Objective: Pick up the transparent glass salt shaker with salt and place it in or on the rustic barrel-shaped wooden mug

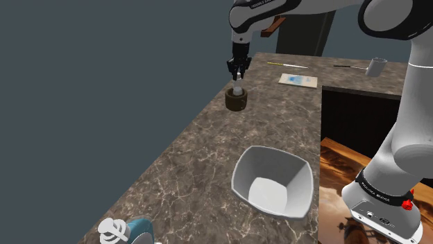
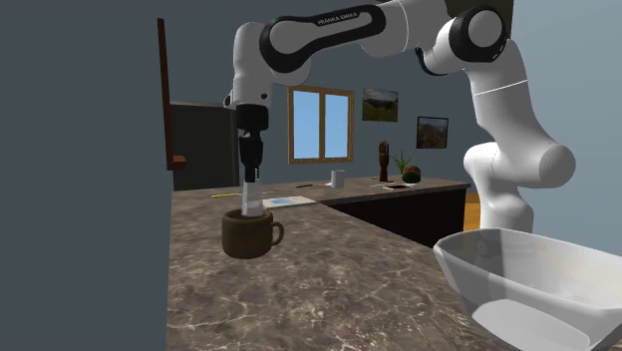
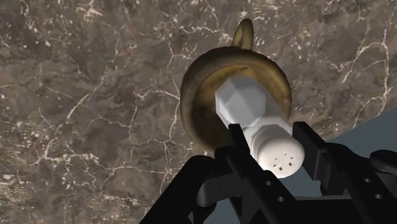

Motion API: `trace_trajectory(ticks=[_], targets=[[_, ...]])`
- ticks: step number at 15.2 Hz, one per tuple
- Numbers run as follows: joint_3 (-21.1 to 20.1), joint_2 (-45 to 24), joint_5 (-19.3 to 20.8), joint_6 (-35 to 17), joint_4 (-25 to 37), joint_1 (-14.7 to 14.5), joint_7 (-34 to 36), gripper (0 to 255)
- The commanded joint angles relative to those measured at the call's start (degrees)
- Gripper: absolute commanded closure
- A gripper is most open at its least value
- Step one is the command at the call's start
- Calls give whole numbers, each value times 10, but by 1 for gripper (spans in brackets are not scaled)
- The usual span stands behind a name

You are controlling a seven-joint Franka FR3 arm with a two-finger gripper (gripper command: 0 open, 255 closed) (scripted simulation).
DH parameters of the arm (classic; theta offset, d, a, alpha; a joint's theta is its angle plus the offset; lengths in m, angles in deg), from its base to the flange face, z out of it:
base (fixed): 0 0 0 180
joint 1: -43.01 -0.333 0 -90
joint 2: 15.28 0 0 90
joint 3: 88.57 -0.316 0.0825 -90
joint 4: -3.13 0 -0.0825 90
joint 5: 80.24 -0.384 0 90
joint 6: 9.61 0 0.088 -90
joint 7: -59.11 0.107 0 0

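Here the black gripper (image 1: 239,72) hangs straight down above the brown mug (image 1: 237,100), which stands on the marbled brown counter (image 1: 208,159) close to its edge at the shoulder view's left. The jaws are closed to a narrow gap and they clasp the salt shaker (image 3: 257,121) at its upper end; in the wrist view the two fingers (image 3: 242,153) press on both sides of the white cap with small holes. The shaker looks whitish and faceted, and it stands nearly upright. Its lower end is already inside the opening of the mug, and the upper part rises above the rim. Whether its base touches the bottom of the mug, I cannot tell. In the second exterior view the handle of the mug points to that view's right. A white bowl (image 1: 270,181) sits on the same counter, well apart from the mug and nearer to the stand. A sheet of paper (image 1: 298,80) lies beyond the mug
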Motion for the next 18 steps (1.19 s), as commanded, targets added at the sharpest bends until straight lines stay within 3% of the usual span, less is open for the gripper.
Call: trace_trajectory(ticks=[1,6,10,18], targets=[[0,0,0,0,-1,0,0,0],[0,0,0,0,0,0,0,0],[2,6,3,70,63,4,3,0],[2,6,3,70,63,4,3,0]])
